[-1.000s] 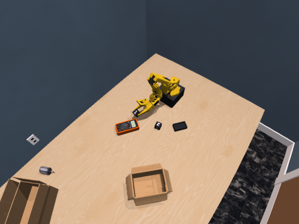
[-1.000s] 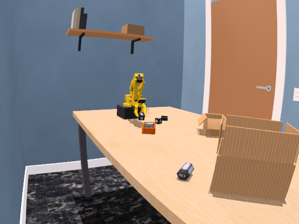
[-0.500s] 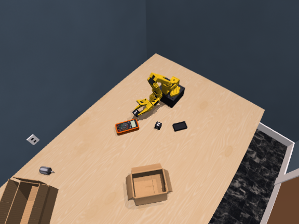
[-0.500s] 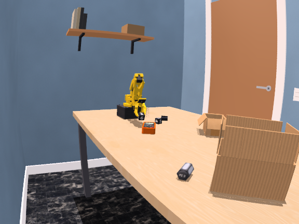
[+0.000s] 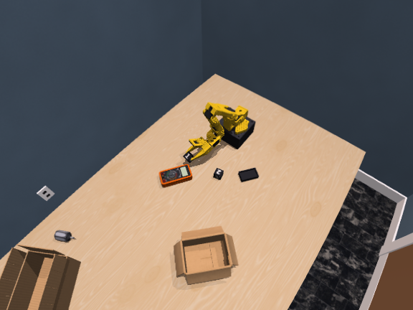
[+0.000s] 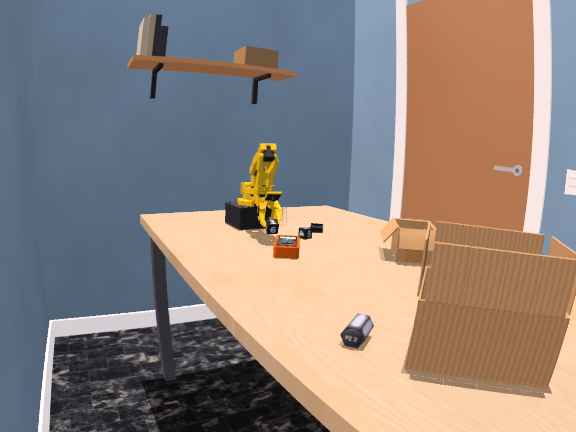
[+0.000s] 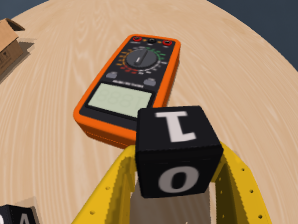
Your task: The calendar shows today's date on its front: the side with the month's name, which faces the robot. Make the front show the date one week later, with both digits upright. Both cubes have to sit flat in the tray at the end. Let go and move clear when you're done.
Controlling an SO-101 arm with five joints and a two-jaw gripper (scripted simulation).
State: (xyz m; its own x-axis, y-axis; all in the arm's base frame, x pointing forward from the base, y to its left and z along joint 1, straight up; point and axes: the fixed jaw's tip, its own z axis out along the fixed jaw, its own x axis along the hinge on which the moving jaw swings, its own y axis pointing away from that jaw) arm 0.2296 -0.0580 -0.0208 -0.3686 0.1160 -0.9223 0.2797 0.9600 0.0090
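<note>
The end effector [image 5: 188,156] [image 6: 271,223] [image 7: 177,167] is nearly closed, gripping the numbered cube [image 5: 187,157] [image 6: 272,227] [image 7: 175,131] just robot-side of the multimeter's [image 5: 173,175] [image 6: 286,248] [image 7: 141,59] display end; the loose cube [image 5: 218,174] [image 6: 305,233] [image 7: 19,216], then the probable tray [image 5: 248,174] [image 6: 317,228], lie beyond that end.

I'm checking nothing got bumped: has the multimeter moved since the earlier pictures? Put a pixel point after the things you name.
No, the multimeter [image 5: 176,175] [image 6: 286,248] [image 7: 131,82] sits at the same spot relative to the open box [image 5: 206,277] [image 6: 413,255].
</note>
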